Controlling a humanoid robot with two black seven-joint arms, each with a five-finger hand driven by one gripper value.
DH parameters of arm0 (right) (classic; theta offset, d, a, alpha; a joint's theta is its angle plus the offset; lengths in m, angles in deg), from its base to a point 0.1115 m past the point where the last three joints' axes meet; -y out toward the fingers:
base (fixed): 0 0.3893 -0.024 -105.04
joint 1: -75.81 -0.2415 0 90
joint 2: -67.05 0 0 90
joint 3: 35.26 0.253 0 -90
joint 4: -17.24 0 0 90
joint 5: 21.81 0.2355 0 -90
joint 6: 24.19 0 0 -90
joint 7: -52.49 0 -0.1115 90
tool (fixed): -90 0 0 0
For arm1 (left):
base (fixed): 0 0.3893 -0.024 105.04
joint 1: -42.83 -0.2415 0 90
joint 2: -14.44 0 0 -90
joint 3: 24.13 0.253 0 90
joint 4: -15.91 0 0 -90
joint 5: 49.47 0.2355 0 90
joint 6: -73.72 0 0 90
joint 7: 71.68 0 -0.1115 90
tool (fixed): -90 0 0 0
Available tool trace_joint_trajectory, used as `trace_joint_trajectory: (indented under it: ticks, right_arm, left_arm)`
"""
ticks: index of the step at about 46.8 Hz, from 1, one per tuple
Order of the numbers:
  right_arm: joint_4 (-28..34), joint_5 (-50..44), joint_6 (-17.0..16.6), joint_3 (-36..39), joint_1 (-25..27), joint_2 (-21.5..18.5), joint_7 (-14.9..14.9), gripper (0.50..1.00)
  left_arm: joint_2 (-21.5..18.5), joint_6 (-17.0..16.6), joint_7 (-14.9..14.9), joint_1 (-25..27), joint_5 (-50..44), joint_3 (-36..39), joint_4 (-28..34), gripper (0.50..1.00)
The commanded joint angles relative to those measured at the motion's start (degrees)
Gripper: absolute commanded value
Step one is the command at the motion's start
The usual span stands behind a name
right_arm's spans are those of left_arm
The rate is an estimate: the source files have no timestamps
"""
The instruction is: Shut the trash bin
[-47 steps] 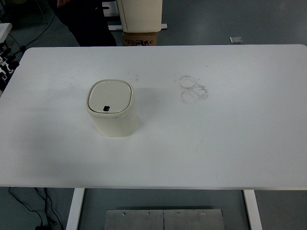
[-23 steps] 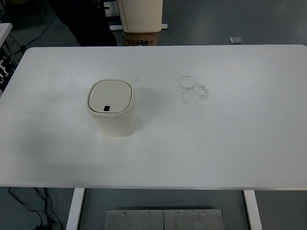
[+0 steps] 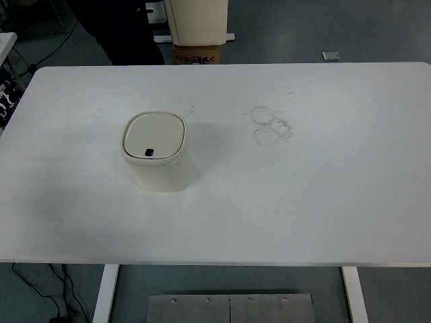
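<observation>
On the white table [image 3: 323,202], left of centre, a cream trash bin [image 3: 158,158], lid flat and shut; left hand just in view at the far left edge.

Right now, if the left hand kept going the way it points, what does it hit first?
Can't say: the left hand is barely in view, so no clear heading shows. The only object on the table is the trash bin, lid down.

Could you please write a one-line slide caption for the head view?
Cream trash bin, lid down, stands alone left of centre on the white table; left robot hand just in view at the far left edge.
</observation>
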Motion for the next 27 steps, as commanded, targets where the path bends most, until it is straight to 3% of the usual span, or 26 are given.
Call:
trace_joint_trajectory:
  ticks: [1, 27]
  right_arm:
    - [0.0, 0.0, 0.0, 0.0, 0.0, 0.0, 0.0, 0.991]
    - [-0.17, -0.18, -0.09, -0.09, 0.0, 0.0, 0.09, 0.991]
  left_arm:
    - [-0.01, -0.01, -0.07, 0.05, 0.05, 0.01, 0.0, 1.0]
    - [-0.71, -0.01, 0.02, 0.05, 0.13, -0.26, 0.0, 1.0]
